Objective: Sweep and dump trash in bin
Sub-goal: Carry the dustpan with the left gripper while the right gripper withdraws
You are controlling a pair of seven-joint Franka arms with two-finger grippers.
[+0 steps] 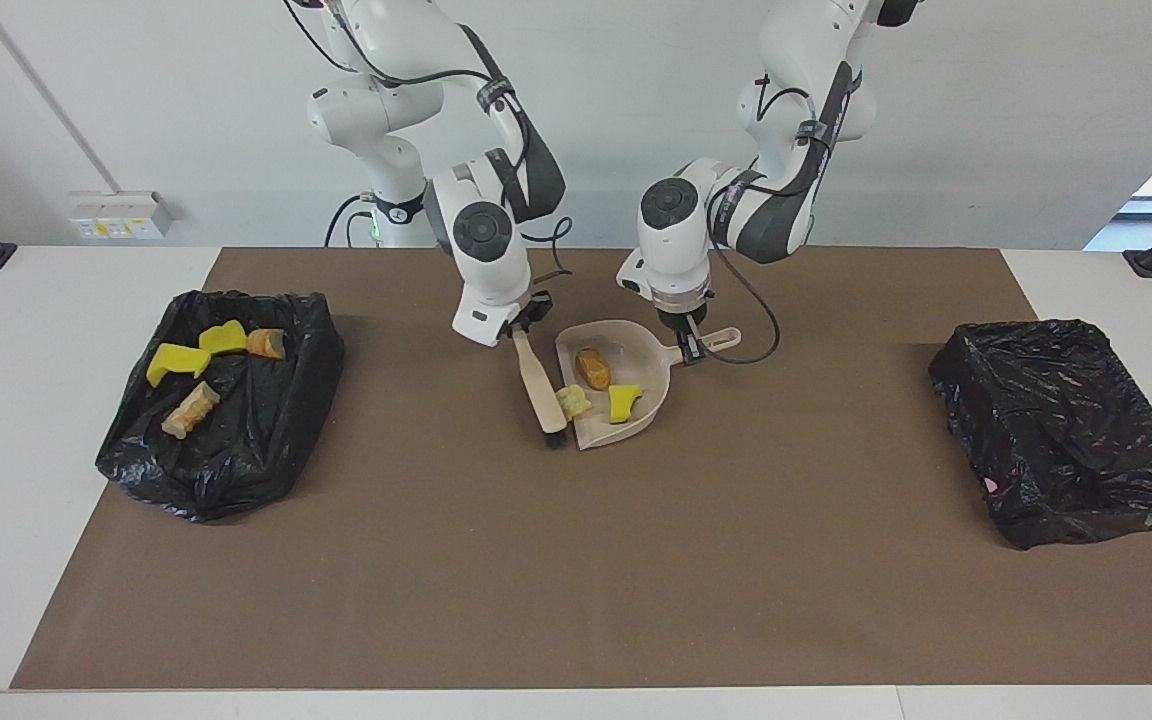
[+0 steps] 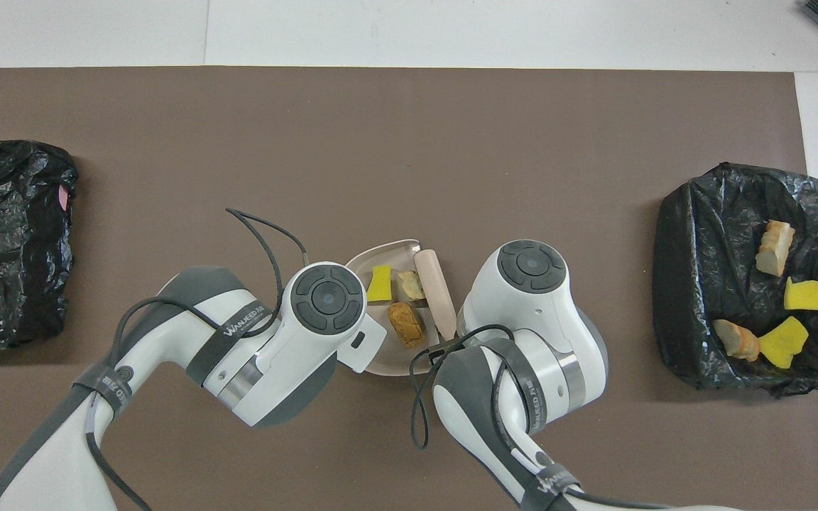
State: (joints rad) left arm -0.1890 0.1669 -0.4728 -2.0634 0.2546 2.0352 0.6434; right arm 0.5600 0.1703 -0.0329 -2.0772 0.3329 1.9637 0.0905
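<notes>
A beige dustpan (image 1: 636, 352) lies on the brown mat between the two arms, and my left gripper (image 1: 688, 340) is shut on its handle. In the pan are three pieces of trash: an orange-brown lump (image 1: 592, 368), a yellow sponge scrap (image 1: 622, 402) and a pale lump (image 1: 573, 402) at the pan's open edge. My right gripper (image 1: 526, 320) is shut on the handle of the beige brush (image 1: 539, 385), which slants along the pan's open side with its bristle end on the mat. In the overhead view the arms hide both grippers; the dustpan (image 2: 388, 254) and brush (image 2: 435, 292) show.
A black-bag-lined bin (image 1: 256, 450) at the right arm's end of the table holds several trash pieces, yellow and tan. A second black-bagged bin (image 1: 1066, 430) stands at the left arm's end. The brown mat (image 1: 576, 580) covers the table's middle.
</notes>
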